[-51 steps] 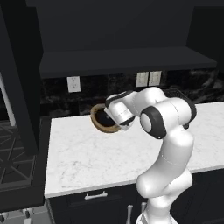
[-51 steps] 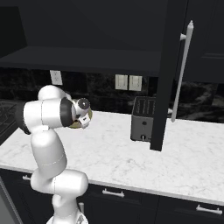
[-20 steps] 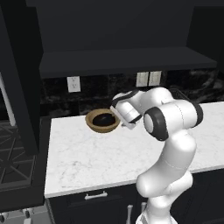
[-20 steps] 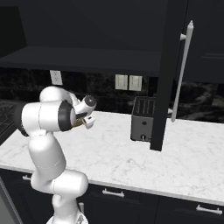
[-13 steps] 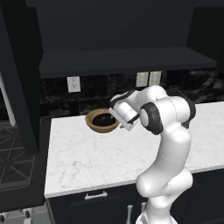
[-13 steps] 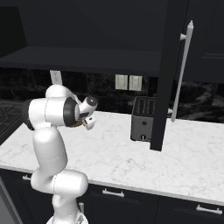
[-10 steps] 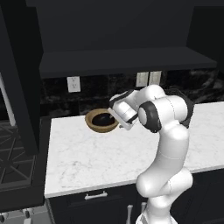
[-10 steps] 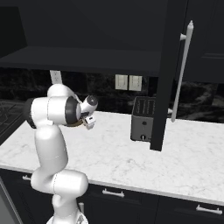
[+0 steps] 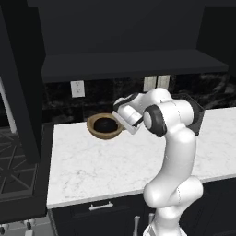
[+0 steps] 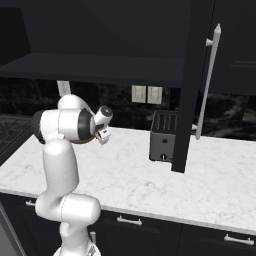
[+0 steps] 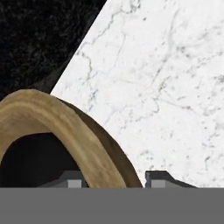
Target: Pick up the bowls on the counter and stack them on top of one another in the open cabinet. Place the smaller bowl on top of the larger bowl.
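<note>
Hand view: my claw [image 11: 114,178] straddles the rim of the larger bowl [image 11: 65,127], one fingertip [image 11: 72,179] inside, the other outside; jaws partway in, can't tell if they're gripping yet. Left base view: larger bowl [image 9: 97,131] sits on the counter [image 9: 92,166] near the back wall w/ the smaller bowl [image 9: 105,124] inside it. The open cabinet [image 9: 129,62] shelf runs above. Right base view: toaster [image 10: 164,135] well apart on the marble.
</note>
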Robot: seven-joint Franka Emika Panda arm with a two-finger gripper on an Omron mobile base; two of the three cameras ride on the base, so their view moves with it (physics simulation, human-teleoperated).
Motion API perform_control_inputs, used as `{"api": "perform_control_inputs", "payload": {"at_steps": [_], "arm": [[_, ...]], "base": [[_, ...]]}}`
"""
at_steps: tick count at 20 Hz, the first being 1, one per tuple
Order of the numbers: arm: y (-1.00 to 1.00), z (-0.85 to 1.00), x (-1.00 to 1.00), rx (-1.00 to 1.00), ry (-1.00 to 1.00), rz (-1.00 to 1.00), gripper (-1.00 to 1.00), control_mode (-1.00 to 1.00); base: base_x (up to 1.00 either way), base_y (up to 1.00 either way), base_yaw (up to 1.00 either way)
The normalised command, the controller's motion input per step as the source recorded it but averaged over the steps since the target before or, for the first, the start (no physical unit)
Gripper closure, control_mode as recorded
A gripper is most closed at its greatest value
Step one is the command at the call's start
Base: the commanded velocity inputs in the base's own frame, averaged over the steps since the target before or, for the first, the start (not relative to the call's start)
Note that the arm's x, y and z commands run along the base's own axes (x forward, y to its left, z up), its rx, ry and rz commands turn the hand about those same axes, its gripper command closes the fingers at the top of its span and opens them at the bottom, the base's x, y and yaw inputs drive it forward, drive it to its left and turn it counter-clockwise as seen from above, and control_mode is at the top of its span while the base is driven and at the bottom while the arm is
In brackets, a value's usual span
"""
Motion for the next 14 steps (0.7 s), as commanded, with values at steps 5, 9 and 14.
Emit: {"api": "perform_control_inputs", "payload": {"at_steps": [5, 9, 14], "arm": [[0.05, -0.07, -0.04, 0.00, -0.01, 0.00, 1.00, -1.00], [-0.01, 0.01, -0.36, 0.00, -0.08, 0.00, 1.00, -1.00], [-0.15, 0.22, -0.63, 0.01, -0.05, -0.06, 1.00, -1.00]], "base": [[0.00, 0.00, 0.00], [0.00, 0.00, 0.00], [0.00, 0.00, 0.00]]}}
